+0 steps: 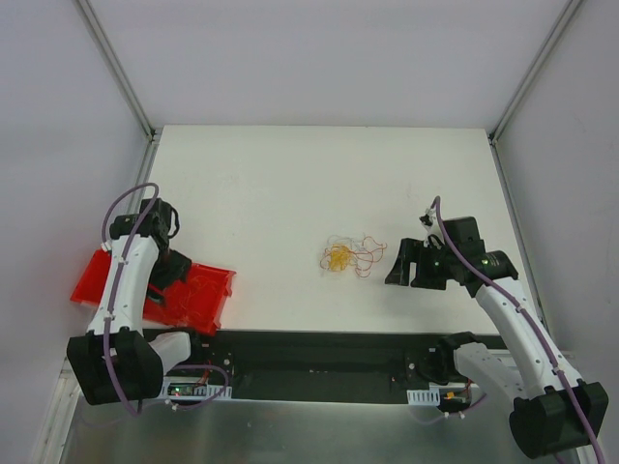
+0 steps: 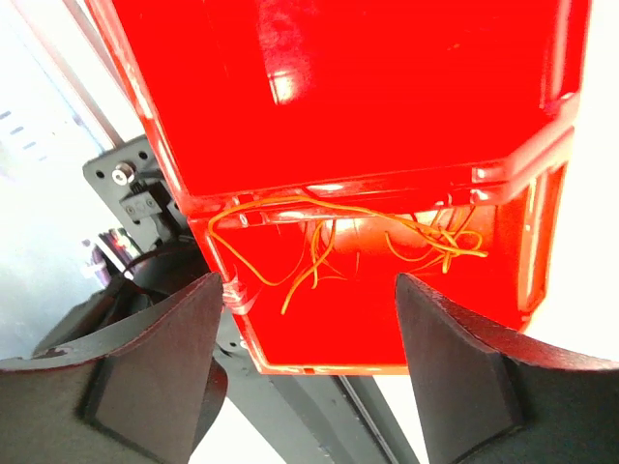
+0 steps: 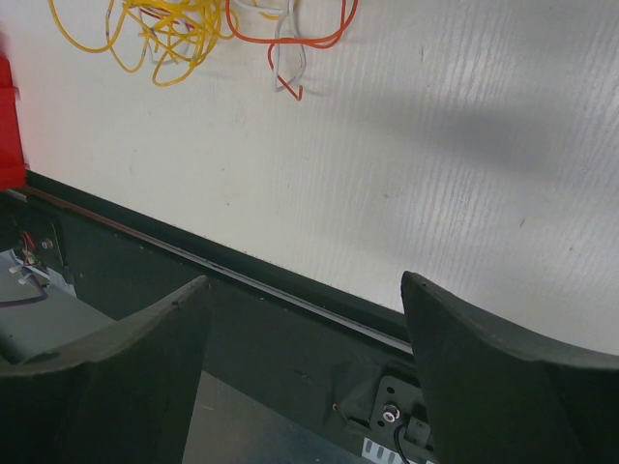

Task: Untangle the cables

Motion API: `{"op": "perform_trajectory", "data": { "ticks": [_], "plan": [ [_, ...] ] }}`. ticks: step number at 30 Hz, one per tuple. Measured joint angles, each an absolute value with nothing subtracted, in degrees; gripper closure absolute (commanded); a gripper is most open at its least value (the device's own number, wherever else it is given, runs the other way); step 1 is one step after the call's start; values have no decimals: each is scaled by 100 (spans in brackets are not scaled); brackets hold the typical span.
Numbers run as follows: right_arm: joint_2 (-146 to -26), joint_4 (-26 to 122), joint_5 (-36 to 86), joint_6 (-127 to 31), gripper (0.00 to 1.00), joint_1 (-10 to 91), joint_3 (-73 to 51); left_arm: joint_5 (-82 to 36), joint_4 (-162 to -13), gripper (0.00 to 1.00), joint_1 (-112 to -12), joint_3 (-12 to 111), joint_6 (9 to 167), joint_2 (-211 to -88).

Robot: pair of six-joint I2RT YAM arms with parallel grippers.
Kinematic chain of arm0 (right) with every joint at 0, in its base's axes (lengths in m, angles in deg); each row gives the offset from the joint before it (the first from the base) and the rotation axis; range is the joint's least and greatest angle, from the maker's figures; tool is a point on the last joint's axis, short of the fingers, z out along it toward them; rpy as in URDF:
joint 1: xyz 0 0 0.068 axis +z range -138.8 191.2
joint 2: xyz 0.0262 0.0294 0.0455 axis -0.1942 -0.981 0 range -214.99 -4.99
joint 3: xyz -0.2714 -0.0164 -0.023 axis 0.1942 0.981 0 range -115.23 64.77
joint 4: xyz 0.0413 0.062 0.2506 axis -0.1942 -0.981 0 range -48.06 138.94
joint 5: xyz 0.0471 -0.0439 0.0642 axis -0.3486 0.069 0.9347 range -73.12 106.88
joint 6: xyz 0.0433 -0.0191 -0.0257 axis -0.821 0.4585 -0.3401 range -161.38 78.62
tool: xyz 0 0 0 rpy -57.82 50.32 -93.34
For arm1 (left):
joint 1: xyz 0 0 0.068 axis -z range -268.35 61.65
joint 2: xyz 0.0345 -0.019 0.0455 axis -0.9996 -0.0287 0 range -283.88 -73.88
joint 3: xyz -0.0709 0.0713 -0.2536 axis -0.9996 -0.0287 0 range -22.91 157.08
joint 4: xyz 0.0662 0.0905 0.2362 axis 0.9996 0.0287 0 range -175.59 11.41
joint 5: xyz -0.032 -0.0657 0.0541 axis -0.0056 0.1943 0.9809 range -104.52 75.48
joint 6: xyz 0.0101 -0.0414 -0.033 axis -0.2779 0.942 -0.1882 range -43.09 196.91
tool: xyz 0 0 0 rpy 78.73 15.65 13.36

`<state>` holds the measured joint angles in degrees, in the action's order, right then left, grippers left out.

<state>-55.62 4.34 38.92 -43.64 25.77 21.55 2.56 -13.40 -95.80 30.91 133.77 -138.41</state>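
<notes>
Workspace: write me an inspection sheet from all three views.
Surface: white table, no spills seen.
Job's things: wire tangle of red, yellow and whitish strands, mid-table; orange strands lie inside the red bin at the near-left corner.
Clutter: nothing seen.
Grippers: left claw open above the bin; right claw open, right of the tangle, apart from it.
Cables: purple arm cables run along both arms.
Surroundings: white walls, metal frame post.

Most of the cables (image 3: 180, 31) beyond right wrist view's top edge (strands uncountable)
</notes>
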Motion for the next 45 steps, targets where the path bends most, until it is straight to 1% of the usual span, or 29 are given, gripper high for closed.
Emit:
{"op": "perform_trajectory", "data": {
  "ticks": [2,4,6,7,10,13,14,17,24,27,31,33,35,37,39,40,41,42,43,45],
  "plan": [
    [-5562,436,3892,-4364,19,2577,2155,300,-1353,20,-9580,3220,13117,-13785],
    [-5562,436,3892,-4364,19,2577,2155,387,-1408,16,-9580,3303,12872,-13712],
    [-5562,436,3892,-4364,19,2577,2155,398,-1509,16,-9580,3327,12651,-13667],
    [-5564,436,3894,-4364,19,2577,2155,365,-1592,18,-9580,3327,12503,-13662],
    [-5575,447,3901,-4364,19,2577,2155,177,-1860,28,-9580,3327,12197,-13761],
    [-5586,458,3910,-4364,19,2577,2155,-67,-2145,37,-9573,3307,11945,-14121],
    [-5586,458,3910,-4364,19,2577,2155,-120,-2258,42,-9540,3281,11888,-14283],
    [-5586,463,3918,-4364,19,2577,2157,-212,-2459,51,-9335,3220,11807,-14613],
    [-5586,467,3923,-4364,19,2577,2157,-251,-2678,54,-8976,3056,12107,-15356],
    [-5584,469,3920,-4364,19,2577,2157,-260,-2794,67,-8906,2898,12299,-15712],
    [-5582,469,3918,-4364,19,2577,2157,-354,-2940,87,-8801,2813,12452,-16071],
    [-5580,469,3918,-4366,19,2577,2157,-365,-3010,91,-8609,2813,12494,-16160],
    [-5577,469,3916,-4366,19,2577,2157,-400,-3089,91,-8434,2813,12555,-16178],
    [-5575,469,3914,-4366,19,2577,2157,-421,-3113,86,-8301,2813,12601,-16139],
    [-5566,469,3910,-4366,19,2577,2157,-454,-3100,74,-8266,2813,12645,-16003],
    [-5562,469,3903,-4366,19,2577,2157,-463,-3076,61,-8266,2813,12669,-15876],
    [-5556,469,3901,-4366,19,2577,2157,-461,-3058,45,-8266,2815,12677,-15747],
    [-5556,469,3901,-4366,19,2577,2157,-459,-3017,32,-8266,2818,12684,-15564],
    [-5556,469,3901,-4366,19,2577,2157,-459,-2966,27,-8266,2828,12673,-15356],
    [-5556,469,3901,-4369,19,2577,2157,-452,-2888,23,-8266,2872,12691,-14939]
  ]
}}
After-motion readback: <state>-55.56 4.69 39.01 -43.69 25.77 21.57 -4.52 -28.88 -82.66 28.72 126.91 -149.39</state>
